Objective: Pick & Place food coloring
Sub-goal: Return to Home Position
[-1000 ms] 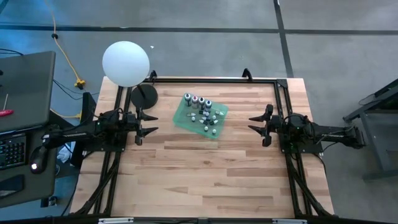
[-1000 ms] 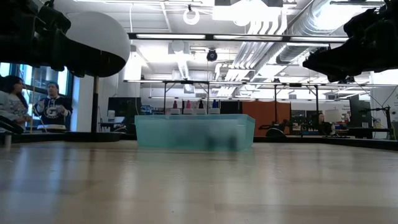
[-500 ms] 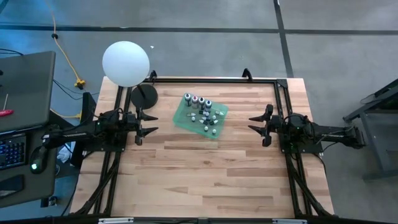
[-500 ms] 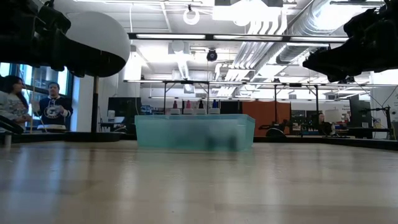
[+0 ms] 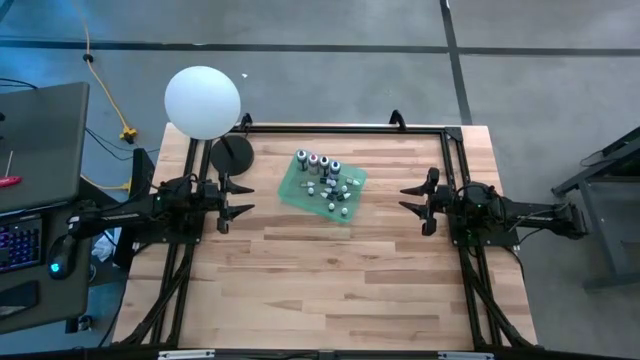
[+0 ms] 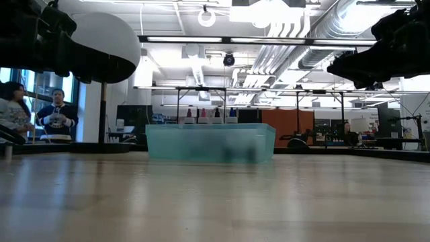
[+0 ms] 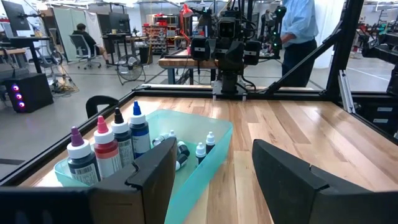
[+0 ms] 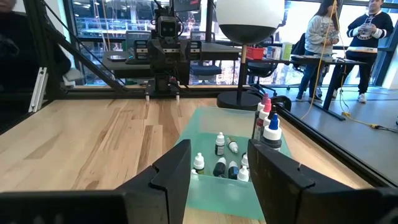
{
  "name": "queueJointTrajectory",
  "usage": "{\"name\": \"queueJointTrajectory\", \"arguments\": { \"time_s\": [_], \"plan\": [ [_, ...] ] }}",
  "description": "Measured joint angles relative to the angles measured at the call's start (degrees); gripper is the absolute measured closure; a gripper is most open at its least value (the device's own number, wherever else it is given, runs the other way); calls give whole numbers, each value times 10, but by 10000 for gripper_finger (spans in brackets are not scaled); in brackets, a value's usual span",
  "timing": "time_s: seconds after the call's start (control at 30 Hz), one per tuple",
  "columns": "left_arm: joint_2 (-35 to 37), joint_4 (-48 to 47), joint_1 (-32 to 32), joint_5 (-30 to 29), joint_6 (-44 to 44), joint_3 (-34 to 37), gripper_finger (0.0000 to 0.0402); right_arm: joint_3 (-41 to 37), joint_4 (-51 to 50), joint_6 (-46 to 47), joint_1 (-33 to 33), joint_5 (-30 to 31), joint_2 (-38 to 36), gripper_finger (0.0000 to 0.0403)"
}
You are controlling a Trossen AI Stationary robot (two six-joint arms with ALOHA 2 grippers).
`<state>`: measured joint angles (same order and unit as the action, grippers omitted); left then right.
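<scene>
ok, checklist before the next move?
1. left tool open, empty: ok.
2. right tool open, empty: ok.
3. Both tools apart from the bin: ok.
4. All bottles inside bin, none seen outside: ok.
5. Four tall bottles upright: ok.
6. Count of small bottles: cannot tell.

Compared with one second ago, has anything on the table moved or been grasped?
Nothing visibly changed. The left pincer and right pincer stay open and empty, one at each side; the food coloring bottles remain in the green bin.
</scene>
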<state>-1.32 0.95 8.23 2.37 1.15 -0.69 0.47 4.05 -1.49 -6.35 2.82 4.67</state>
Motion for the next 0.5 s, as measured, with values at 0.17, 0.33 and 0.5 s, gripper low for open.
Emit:
{"name": "queueJointTrajectory", "arguments": {
  "time_s": [0.17, 0.33, 0.5],
  "plan": [
    [0, 0, 0, 0, 0, 0, 192, 0, 0, 0, 0, 0, 0, 252],
    [0, 0, 0, 0, 0, 0, 192, 0, 0, 0, 0, 0, 0, 252],
    [0, 0, 0, 0, 0, 0, 192, 0, 0, 0, 0, 0, 0, 251]
  ]
}}
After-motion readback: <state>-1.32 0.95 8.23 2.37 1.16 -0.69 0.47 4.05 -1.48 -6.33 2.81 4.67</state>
